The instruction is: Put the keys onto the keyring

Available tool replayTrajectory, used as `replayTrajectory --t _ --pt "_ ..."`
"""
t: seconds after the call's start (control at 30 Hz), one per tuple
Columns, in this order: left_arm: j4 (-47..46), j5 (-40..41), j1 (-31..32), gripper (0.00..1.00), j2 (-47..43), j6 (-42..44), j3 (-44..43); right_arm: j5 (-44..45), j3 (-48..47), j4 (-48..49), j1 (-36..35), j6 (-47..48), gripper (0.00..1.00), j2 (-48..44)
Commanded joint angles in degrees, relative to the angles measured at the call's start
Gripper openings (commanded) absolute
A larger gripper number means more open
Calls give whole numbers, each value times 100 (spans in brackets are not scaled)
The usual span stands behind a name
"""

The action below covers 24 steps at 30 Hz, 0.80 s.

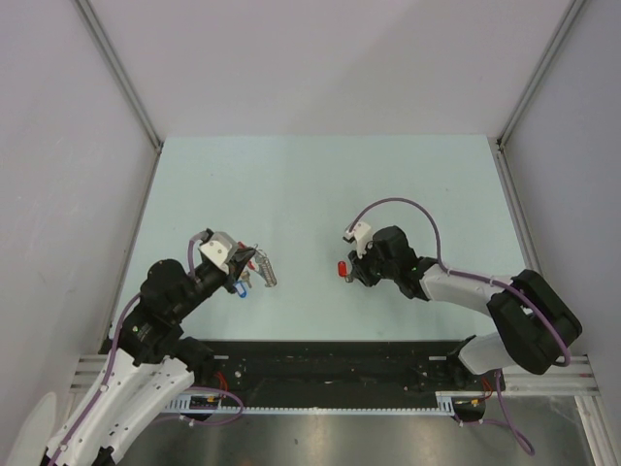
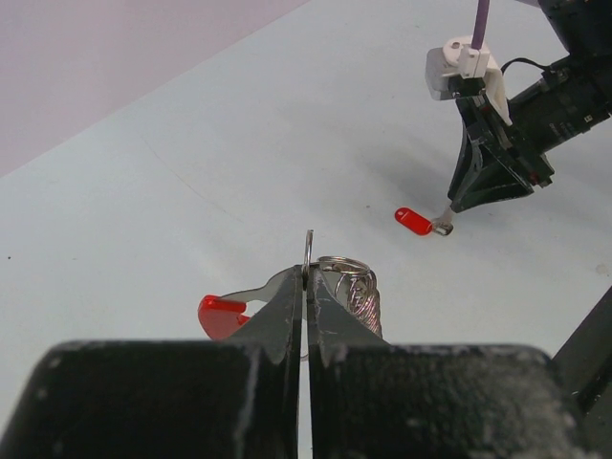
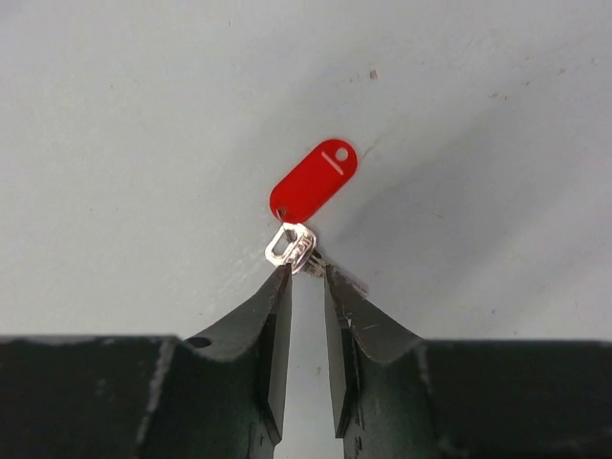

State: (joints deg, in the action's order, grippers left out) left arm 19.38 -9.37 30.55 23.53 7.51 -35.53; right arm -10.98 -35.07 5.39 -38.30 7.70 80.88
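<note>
My left gripper (image 1: pixel 250 272) is shut on the keyring's thin metal ring (image 2: pixel 308 251), held above the table. The ring's red band (image 2: pixel 222 314) shows left of the jaws and its grey coiled strip (image 2: pixel 356 289) right of them. In the top view the keyring (image 1: pixel 265 270) hangs with a blue key (image 1: pixel 241 290) by it. My right gripper (image 3: pixel 306 272) is closing on the silvery end (image 3: pixel 291 246) of a red-headed key (image 3: pixel 314 180) at its fingertips, low over the table. This key also shows in the top view (image 1: pixel 343 268) and in the left wrist view (image 2: pixel 413 222).
The pale green table (image 1: pixel 320 184) is walled by grey panels at the back and both sides. A black rail (image 1: pixel 330 364) runs along the near edge between the arm bases. The right arm's purple cable (image 1: pixel 403 206) loops above its wrist.
</note>
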Motion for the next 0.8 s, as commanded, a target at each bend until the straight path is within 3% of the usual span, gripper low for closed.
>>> replayTrajectory --t 0.0,0.77 --pt "-338 -109 -57 0 2 -21 2 -36 88 832 -107 -23 24 -2" --pt "-364 -171 -119 0 126 -4 11 -71 457 1650 -248 -6 23 463"
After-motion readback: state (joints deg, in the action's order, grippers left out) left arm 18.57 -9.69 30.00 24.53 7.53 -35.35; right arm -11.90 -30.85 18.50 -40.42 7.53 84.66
